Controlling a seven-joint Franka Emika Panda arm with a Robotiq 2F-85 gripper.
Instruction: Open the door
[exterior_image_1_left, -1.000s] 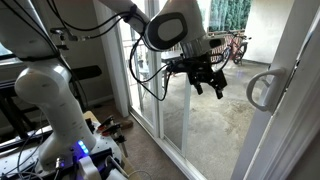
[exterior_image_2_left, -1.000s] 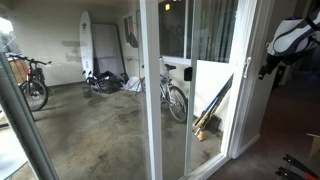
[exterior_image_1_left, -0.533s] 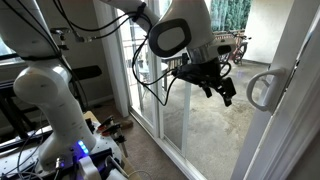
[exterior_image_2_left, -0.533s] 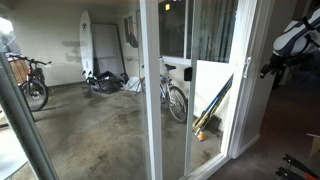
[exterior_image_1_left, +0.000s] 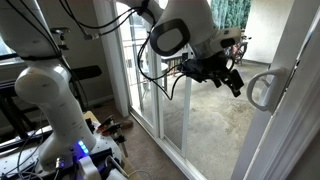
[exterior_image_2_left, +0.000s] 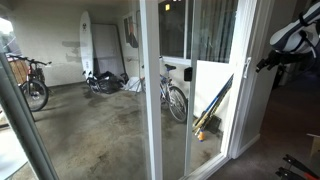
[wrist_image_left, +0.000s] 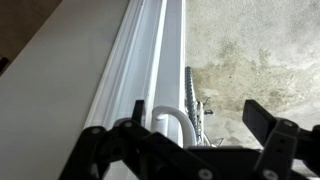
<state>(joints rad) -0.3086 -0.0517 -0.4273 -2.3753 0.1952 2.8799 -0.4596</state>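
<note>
The door (exterior_image_1_left: 292, 120) is a tall glass slider with a wide white frame, at the right edge of an exterior view. Its pale-grey loop handle (exterior_image_1_left: 264, 90) sticks out from the stile. My gripper (exterior_image_1_left: 229, 79) is open and empty, level with the handle and a short way to its left, not touching it. In an exterior view the gripper (exterior_image_2_left: 266, 62) hangs just right of the door stile (exterior_image_2_left: 245, 100). In the wrist view the handle (wrist_image_left: 172, 124) lies between the two spread fingers of the gripper (wrist_image_left: 176, 126), further off than the fingertips.
Narrower glass panels without handles (exterior_image_1_left: 150, 95) stand beside the door. The white robot base (exterior_image_1_left: 50, 105) and loose cables are on a raised stand at left. Outside on the concrete are bicycles (exterior_image_2_left: 175, 98) (exterior_image_2_left: 30, 85), a surfboard (exterior_image_2_left: 88, 45) and leaning tools (exterior_image_2_left: 212, 108).
The gripper has moved sideways toward the door handle and is now close beside it, still open. The door has not moved.
</note>
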